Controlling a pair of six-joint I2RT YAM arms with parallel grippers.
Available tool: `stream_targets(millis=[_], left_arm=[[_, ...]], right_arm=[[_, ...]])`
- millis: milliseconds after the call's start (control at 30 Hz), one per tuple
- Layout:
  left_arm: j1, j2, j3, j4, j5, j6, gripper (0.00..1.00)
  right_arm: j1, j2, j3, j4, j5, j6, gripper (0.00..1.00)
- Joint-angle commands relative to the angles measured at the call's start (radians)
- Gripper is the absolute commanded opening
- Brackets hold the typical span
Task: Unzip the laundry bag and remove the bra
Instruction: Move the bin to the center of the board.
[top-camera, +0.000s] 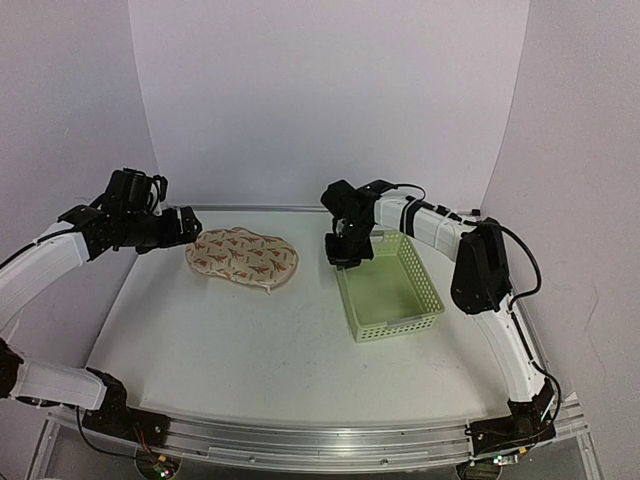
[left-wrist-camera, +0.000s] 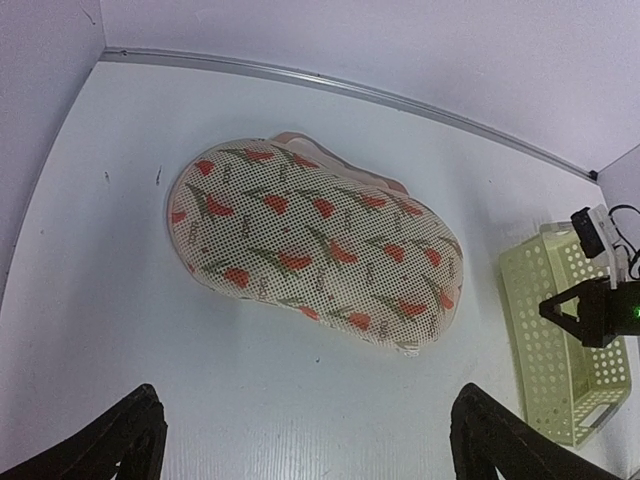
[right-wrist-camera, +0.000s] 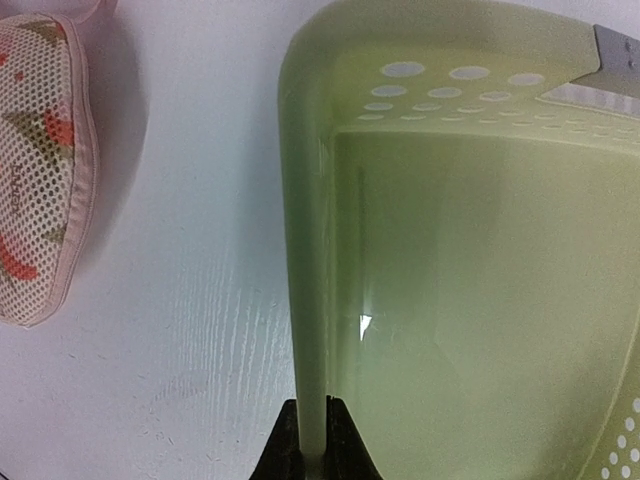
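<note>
1. Nearest the lens in the left wrist view, the left gripper (left-wrist-camera: 307, 395) hangs over the laundry bag with its two dark fingers spread wide, holding nothing.
2. The laundry bag (left-wrist-camera: 315, 245) lies on the table, closed and domed. No bra shows, so it is presumably inside.
3. It looks soft, light and springy, so a tug on the zip would likely drag or lift the whole bag. One gripper should pin the pink rim (left-wrist-camera: 345, 170) while the other draws the pull. The pull is the small white tab at the rim's lower right.
4. Right of the bag and apart from it stands a pale green basket (top-camera: 395, 333). The right gripper (right-wrist-camera: 312, 440) is pressed together on the basket wall, at the corner nearest the bag.
5. Under the bag the table (top-camera: 250, 350) is white and smooth. A plain pale backdrop (top-camera: 330, 100) rises behind and to both sides of the bag.
</note>
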Motion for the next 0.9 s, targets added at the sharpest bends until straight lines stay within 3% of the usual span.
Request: stream_targets(millis=[0, 200, 467, 867], left_arm=[[0.003, 0.016, 0.029, 0.007, 0.007, 0.022, 1.0], [0.003, 0.031, 0.034, 0.008, 0.016, 0.015, 1.0], [0.003, 0.052, 0.04, 0.008, 0.017, 0.005, 1.0], [0.034, 0.221, 0.127, 0.012, -0.047, 0.068, 1.0]], right_arm=[[0.007, 0.015, 0.053, 0.026, -0.007, 0.032, 0.04], [0.007, 0.005, 0.049, 0.035, -0.006, 0.039, 0.12], [0.007, -0.048, 0.059, 0.041, 0.011, 0.047, 0.32], [0.043, -0.348, -0.124, 0.066, 0.034, -0.004, 0.44]])
